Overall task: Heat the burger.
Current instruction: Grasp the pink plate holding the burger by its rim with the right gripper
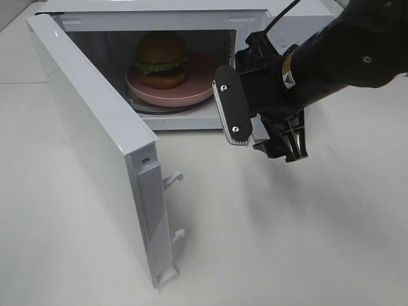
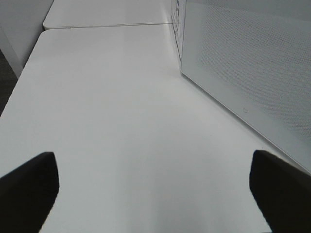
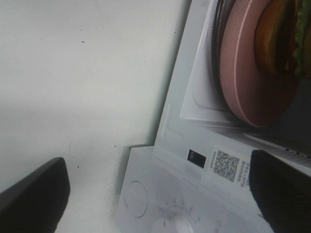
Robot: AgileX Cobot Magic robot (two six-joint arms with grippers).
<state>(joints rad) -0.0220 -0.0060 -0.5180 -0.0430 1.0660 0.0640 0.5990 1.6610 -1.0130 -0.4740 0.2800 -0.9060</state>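
1. Inside the microwave [image 1: 185, 121], the burger [image 1: 162, 59] is sitting upright on the pink plate [image 1: 191, 92], which is resting on the glass turntable [image 1: 146, 108]. Loading is looking complete.
2. Door [image 1: 89, 121]: standing swung wide open toward the left arm's side, with its latch hooks [image 1: 172, 180] showing on the free edge.
3. Right claw [image 1: 262, 141]: hanging just in front of the cavity mouth, above the desk [image 1: 287, 223], with jaws spread wide and gripping nothing.
4. Left claw [image 2: 155, 194]: hovering over bare desk near the door's outer face, fingers fully apart and carrying nothing.
5. Step in hand, as judged: shutting the door.
   - The right claw is needing to pull clear of the door's swing first.
   - The left claw is best pressing on the outer panel close to the free edge, far from the hinge, and pushing in one steady arc until the hooks are seating.
6. Hazard: a hard shove is risking sliding the whole microwave along the desk or jolting the burger off centre.
7. Control panel [image 3: 160, 204]: waiting to be set once the door is latching.
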